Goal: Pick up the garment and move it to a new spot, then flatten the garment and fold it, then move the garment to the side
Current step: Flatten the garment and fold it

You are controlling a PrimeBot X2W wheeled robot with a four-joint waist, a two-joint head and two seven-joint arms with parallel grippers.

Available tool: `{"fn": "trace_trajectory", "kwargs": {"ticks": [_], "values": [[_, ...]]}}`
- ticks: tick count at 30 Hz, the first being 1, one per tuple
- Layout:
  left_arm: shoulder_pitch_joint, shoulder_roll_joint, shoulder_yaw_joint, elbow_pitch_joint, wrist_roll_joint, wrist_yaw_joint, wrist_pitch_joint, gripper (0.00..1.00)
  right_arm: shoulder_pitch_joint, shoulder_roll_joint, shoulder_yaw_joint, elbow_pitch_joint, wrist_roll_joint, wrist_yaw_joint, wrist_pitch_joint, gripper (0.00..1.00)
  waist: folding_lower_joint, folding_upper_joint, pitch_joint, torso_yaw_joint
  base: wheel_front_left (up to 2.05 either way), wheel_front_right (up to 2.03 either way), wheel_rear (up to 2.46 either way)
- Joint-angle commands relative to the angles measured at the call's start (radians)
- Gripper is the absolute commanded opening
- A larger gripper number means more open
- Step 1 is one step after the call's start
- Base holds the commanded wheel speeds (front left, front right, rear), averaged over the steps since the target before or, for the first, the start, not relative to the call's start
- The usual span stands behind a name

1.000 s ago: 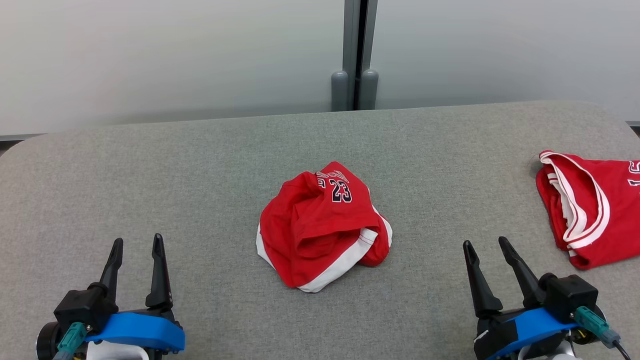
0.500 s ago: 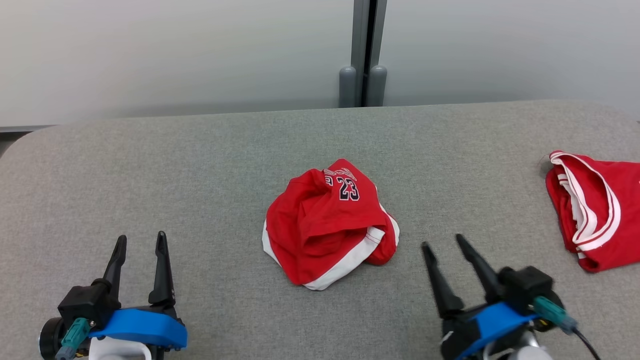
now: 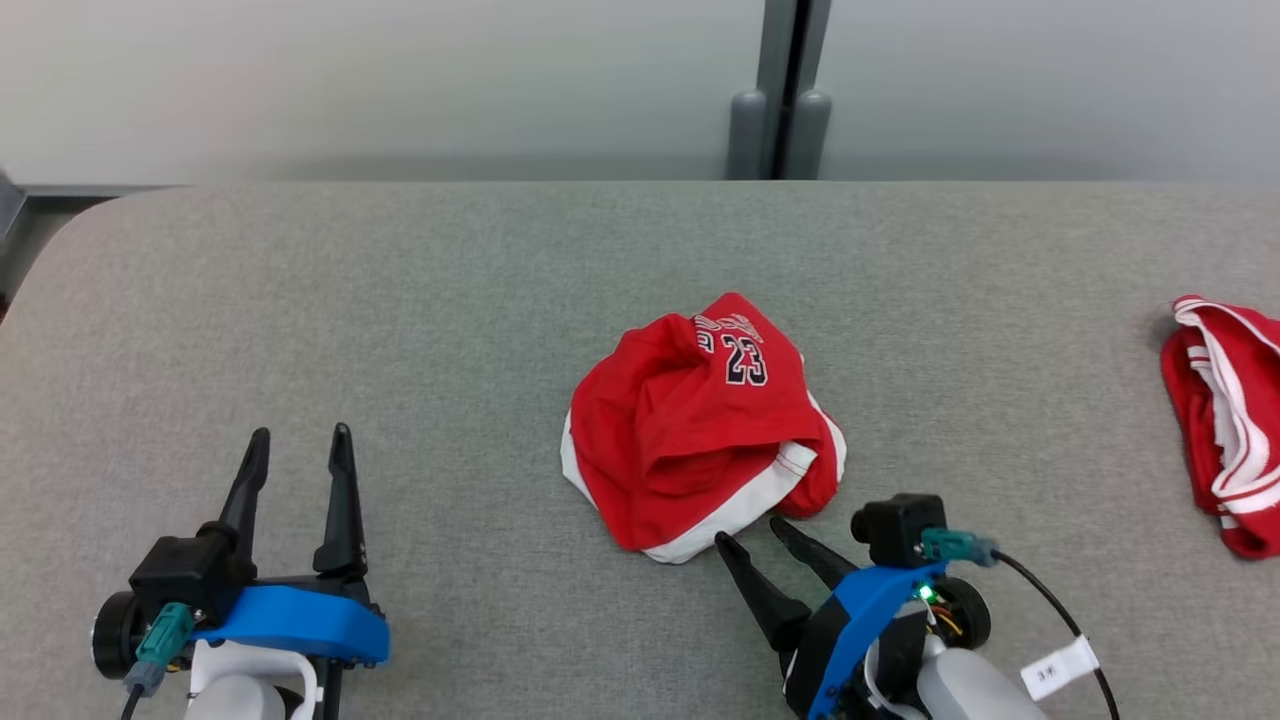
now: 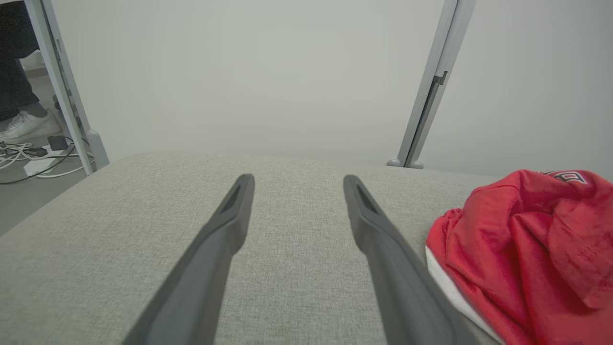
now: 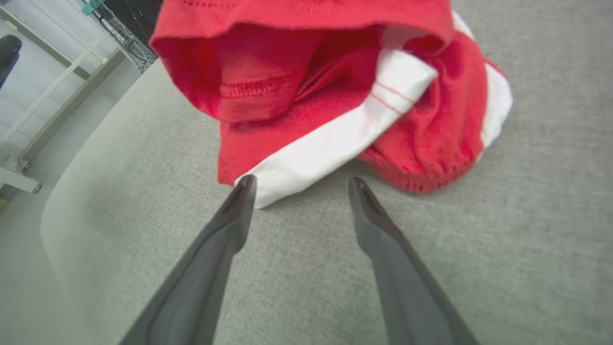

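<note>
Garment (image 3: 700,420) sits crumpled near the middle of the grey desk (image 3: 400,300), a red heap with a white hem and the number 23 showing on its far side. My right jaws stand apart and hold nothing; they point up and to my left at the heap's near edge. In my right wrist view one fingertip (image 5: 243,187) lies right at the corner of the white hem, though I cannot tell whether it touches, and the other is over bare desk just short of the red fold. My left jaws are apart too, empty, over bare desk at my left and well apart from the garment, which shows at the right of my left wrist view. A second red garment (image 3: 1225,440) with white stripes lies at the desk's right edge. Behind the desk a grey post (image 3: 780,100) rises against a pale wall (image 3: 400,80).
</note>
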Motion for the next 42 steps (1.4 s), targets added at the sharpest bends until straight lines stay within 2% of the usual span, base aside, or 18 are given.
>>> {"fn": "trace_trajectory", "kwargs": {"ticks": [1,7,8,9,10,14,18,24,28,37,40,42], "values": [[-0.014,-0.003,-0.003,-0.001,0.005,-0.005,-0.004,1.00,-0.027,-0.001,0.009,0.018,0.011,0.001,-0.002,1.00,-0.0001,0.0000,0.014,0.014,0.00,0.00,0.00],[-0.029,-0.003,-0.010,0.000,0.010,-0.005,-0.004,1.00,-0.122,-0.001,0.039,0.133,0.063,0.001,-0.054,1.00,-0.0001,0.0000,0.033,0.041,0.00,0.00,0.00],[-0.029,-0.003,-0.009,0.002,0.010,-0.005,-0.004,1.00,-0.132,-0.001,0.047,0.146,0.067,0.001,-0.066,0.91,-0.0001,0.0000,0.033,0.044,0.00,0.00,0.00],[-0.028,-0.003,-0.008,0.003,0.010,-0.005,-0.004,1.00,-0.145,-0.001,0.052,0.156,0.061,0.001,-0.087,0.15,-0.0001,0.0000,0.033,0.045,0.00,0.00,0.00],[-0.027,-0.003,-0.007,0.003,0.009,-0.004,-0.004,1.00,-0.156,-0.002,0.064,0.161,0.052,0.001,-0.105,0.00,-0.0001,0.0000,0.033,0.047,0.00,0.00,0.00],[-0.014,-0.001,-0.001,0.005,0.005,0.002,-0.004,1.00,-0.174,-0.002,0.083,0.159,0.020,0.001,-0.152,0.00,-0.0001,0.0000,0.024,0.044,0.00,0.00,0.00],[0.002,0.002,0.007,-0.002,0.002,0.005,-0.004,1.00,-0.171,-0.001,0.064,0.076,-0.021,0.001,-0.179,0.00,-0.0001,0.0000,0.002,0.037,0.00,0.00,0.00],[0.017,0.000,0.017,-0.016,0.002,0.012,-0.005,1.00,-0.212,-0.001,0.062,-0.143,-0.041,0.001,-0.110,0.00,-0.0001,0.0000,-0.020,0.016,0.00,0.00,0.00],[0.013,0.000,0.021,-0.026,0.001,0.014,-0.005,1.00,-0.307,-0.001,0.087,-0.220,-0.031,0.001,-0.068,0.00,-0.0001,0.0000,-0.010,0.007,0.00,0.00,0.00],[0.001,-0.008,0.019,-0.033,0.009,0.010,-0.005,1.00,-0.561,-0.001,0.080,-0.218,0.021,0.001,-0.158,0.00,-0.0001,0.0000,0.006,0.007,0.00,0.00,0.00],[-0.003,-0.013,0.013,-0.028,0.013,0.004,-0.005,1.00,-0.562,-0.002,0.035,-0.204,0.007,0.001,-0.184,0.00,-0.0001,0.0000,0.003,0.007,0.00,0.00,0.00],[-0.001,-0.016,0.012,-0.027,0.016,0.004,-0.005,1.00,-0.503,-0.002,-0.010,-0.189,-0.017,0.001,-0.183,0.00,-0.0001,0.0000,0.001,0.004,0.00,0.00,0.00]]}}
